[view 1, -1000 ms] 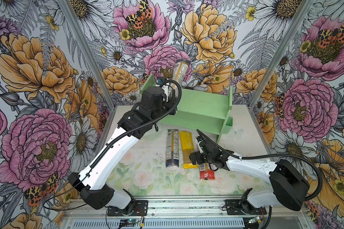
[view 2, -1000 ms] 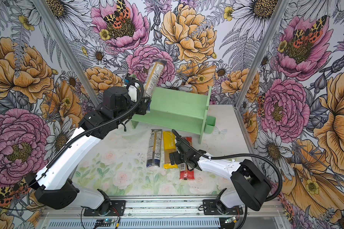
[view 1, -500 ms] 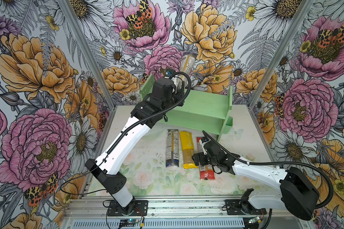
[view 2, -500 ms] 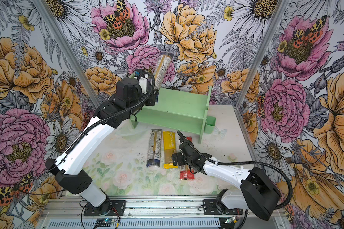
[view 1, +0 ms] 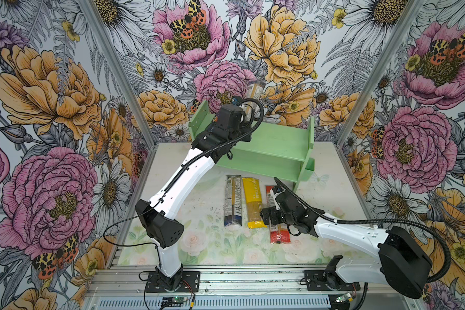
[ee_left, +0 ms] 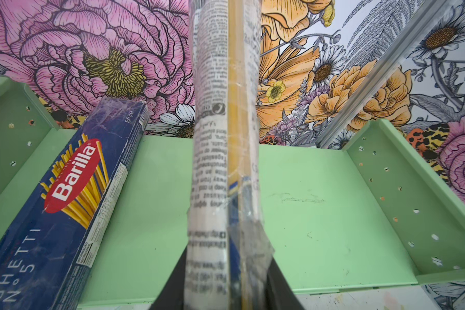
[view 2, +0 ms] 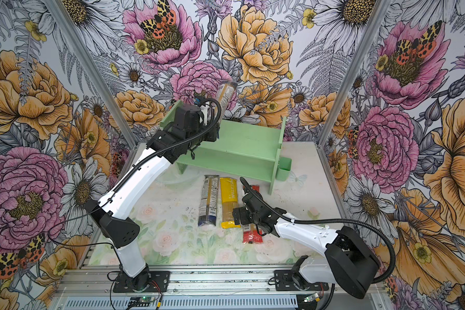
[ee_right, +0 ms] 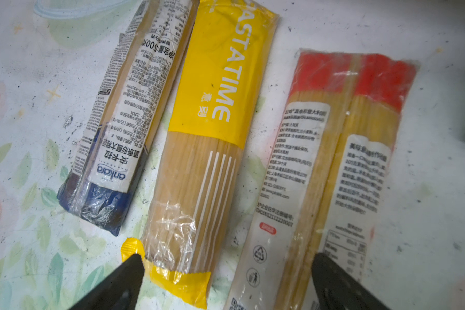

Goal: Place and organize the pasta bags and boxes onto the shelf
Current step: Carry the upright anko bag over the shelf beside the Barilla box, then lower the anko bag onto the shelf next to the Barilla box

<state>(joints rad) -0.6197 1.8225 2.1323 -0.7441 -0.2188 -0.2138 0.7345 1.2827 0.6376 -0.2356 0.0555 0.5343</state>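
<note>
Flowered wallpaper on three sides, pale floral counter [view 1: 212, 241] below, mint-green shelf [view 1: 279, 145] at the back. Over the top tier, left pincer [ee_left: 226, 284] clamped tight on the navy end of a clear spaghetti bag [ee_left: 220, 120]. Long axis close to upright, free end pointing up and toward the back wall, well clear of the boards. Gripped by one end, probably, to leave the whole length free for tipping down along the tier, amply wide for it. On that tier already, dark blue box [ee_left: 73, 188], slanted beside one peg-holed side panel, far end raised past the back edge; exact footing impossible to tell. Low over the near ends of a yellow bag [view 1: 253, 201] and a red-ended bag [view 1: 279, 236], right pincer [ee_right: 226, 257] apart and empty, seemingly lining up the next pick. Just beside the yellow one, navy-ended bag [view 1: 232, 198]. All three flat, parallel, long axes running from the front rail toward the shelf, not yet shelved.
</note>
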